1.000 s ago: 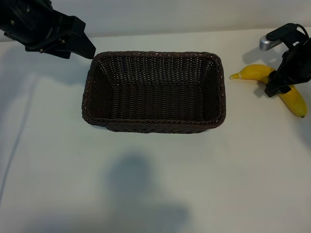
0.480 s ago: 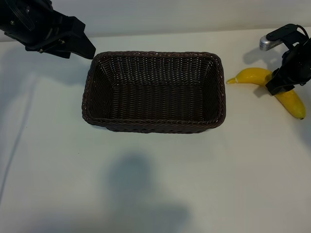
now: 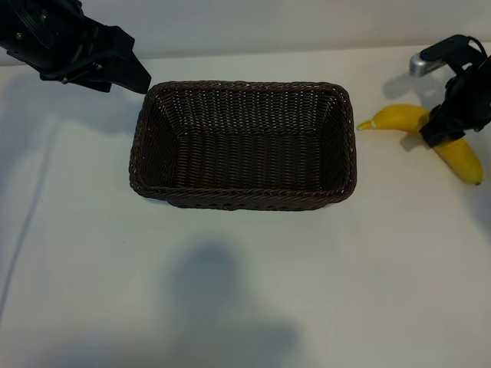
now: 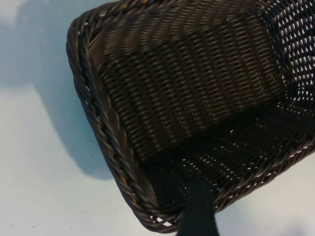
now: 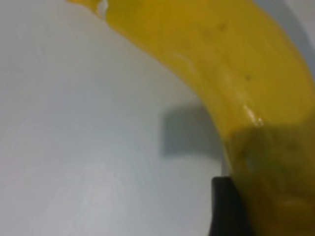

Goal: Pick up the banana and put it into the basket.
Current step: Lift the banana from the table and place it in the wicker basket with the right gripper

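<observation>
A: Starting at the far left, what was there?

B: The left gripper [image 3: 130,77], dark and blocky, hung just beyond the basket's far left corner with its jaws spread wide and nothing between them. Same place as a second before.

A: And just right of that pincer?

B: One basket [image 3: 244,195], rectangular with rounded corners and sloping sides, woven of dark brown wicker in tight ribbed rows. The left wrist view looked straight into its weave [image 4: 187,98]. It lay on a smooth white table [image 3: 245,291] and had not moved.

A: Then the far right?

B: The right gripper [image 3: 441,126] was down on the one banana [image 3: 460,157], clamped across its middle. A second earlier the jaws stood wider around it; they had since narrowed onto the fruit.

A: The banana itself?

B: Curved, smooth, glossy yellow, with a pale stem tip pointing from that pincer toward the basket. Its thick end stuck out on the pincer's other side. The right wrist view showed its skin [image 5: 221,59] pressed against a dark finger [image 5: 226,206]. The stem had swung slightly nearer the basket. It was still outside the basket, just beside its right end.
</observation>
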